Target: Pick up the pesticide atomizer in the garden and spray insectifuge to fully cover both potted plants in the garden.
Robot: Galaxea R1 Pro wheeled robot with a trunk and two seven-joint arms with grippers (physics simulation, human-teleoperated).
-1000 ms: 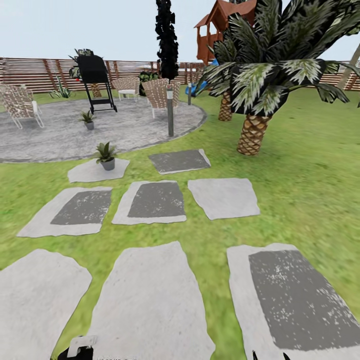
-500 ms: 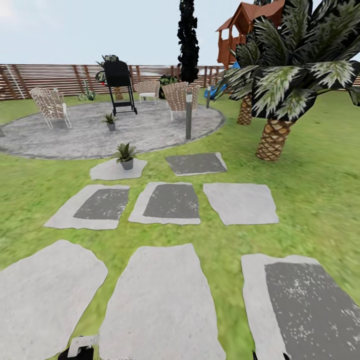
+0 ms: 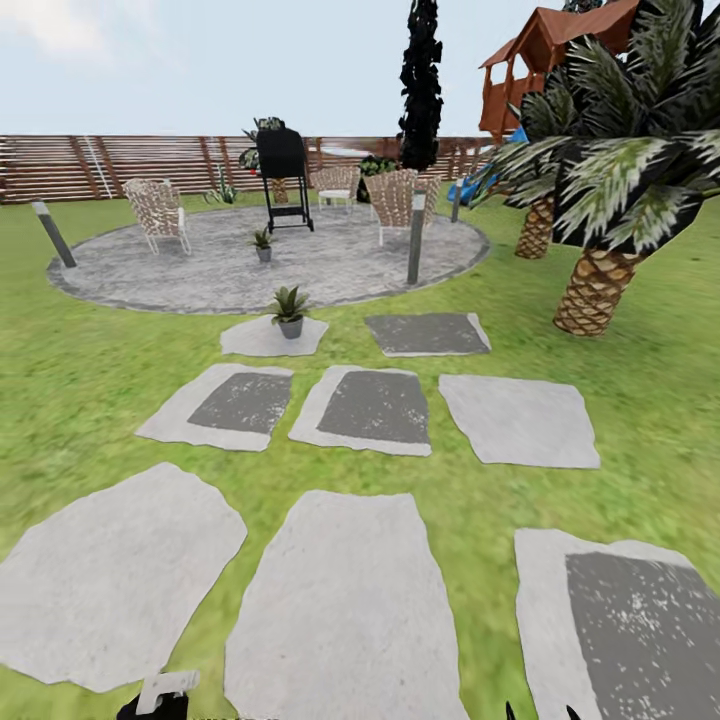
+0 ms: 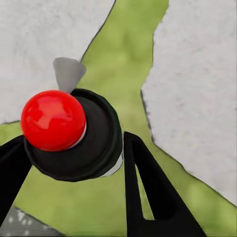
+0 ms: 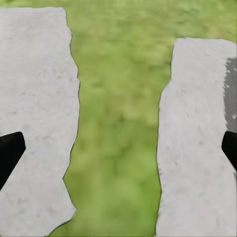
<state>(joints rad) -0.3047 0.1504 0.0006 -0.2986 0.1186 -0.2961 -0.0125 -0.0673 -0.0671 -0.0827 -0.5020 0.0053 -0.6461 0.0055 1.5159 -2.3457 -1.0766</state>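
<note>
Before you lies the garden lawn (image 3: 90,370) with pale stepping stones (image 3: 340,600), and behind them the round patio (image 3: 200,265); one potted plant (image 3: 290,311) stands on a small stone at the patio edge and the other potted plant (image 3: 263,245) on the patio itself. Your left gripper (image 4: 69,153) is closed around the pesticide atomizer (image 4: 74,136), whose red top (image 4: 53,120) faces the wrist camera. Your right gripper (image 5: 118,148) has its fingers wide apart, holding nothing above the grass.

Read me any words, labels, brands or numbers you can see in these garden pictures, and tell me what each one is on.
None can be read.
The pesticide atomizer in the left gripper: its red top and dark body show, with no lettering visible.
The grill, chairs and playhouse: no signs or markings visible.
</note>
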